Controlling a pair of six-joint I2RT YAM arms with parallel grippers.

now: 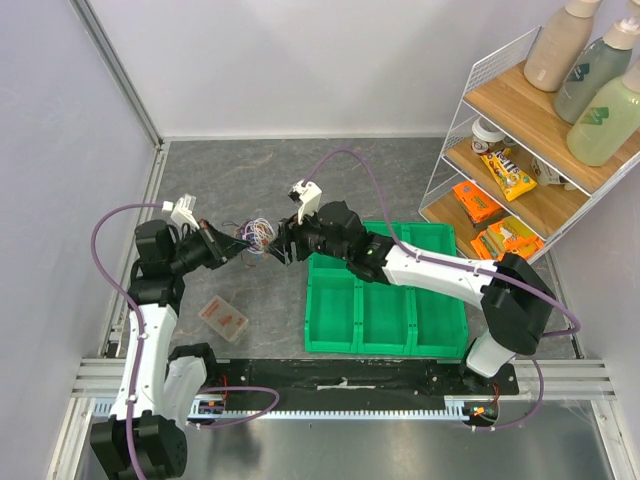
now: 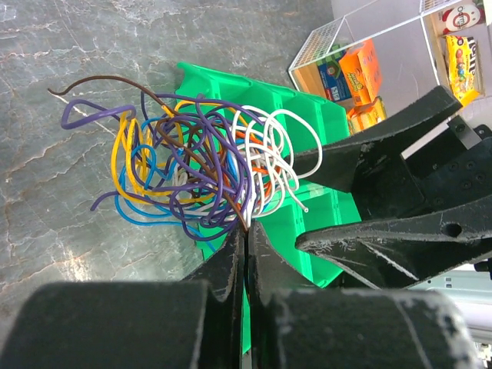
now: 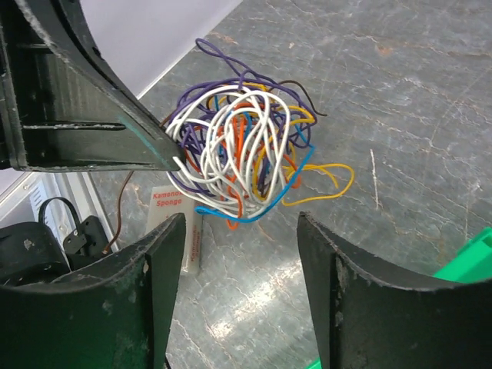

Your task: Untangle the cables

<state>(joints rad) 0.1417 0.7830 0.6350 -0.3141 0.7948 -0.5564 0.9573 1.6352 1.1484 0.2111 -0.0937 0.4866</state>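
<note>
The cables (image 1: 260,237) are a tangled bundle of purple, blue, orange, yellow, white and brown wires held above the grey table. My left gripper (image 1: 237,246) is shut on wires at the bundle's left edge. In the left wrist view its tips (image 2: 246,229) pinch purple, white and brown strands of the cables (image 2: 201,157). My right gripper (image 1: 279,249) is open just right of the bundle. In the right wrist view its fingers (image 3: 240,227) stand wide apart, just short of the hanging cables (image 3: 240,150) and not touching them.
A green bin tray (image 1: 385,300) with several compartments lies under my right arm. A small sponge packet (image 1: 223,317) lies on the table near my left arm. A wire shelf (image 1: 510,190) with snack packs and bottles stands at the back right.
</note>
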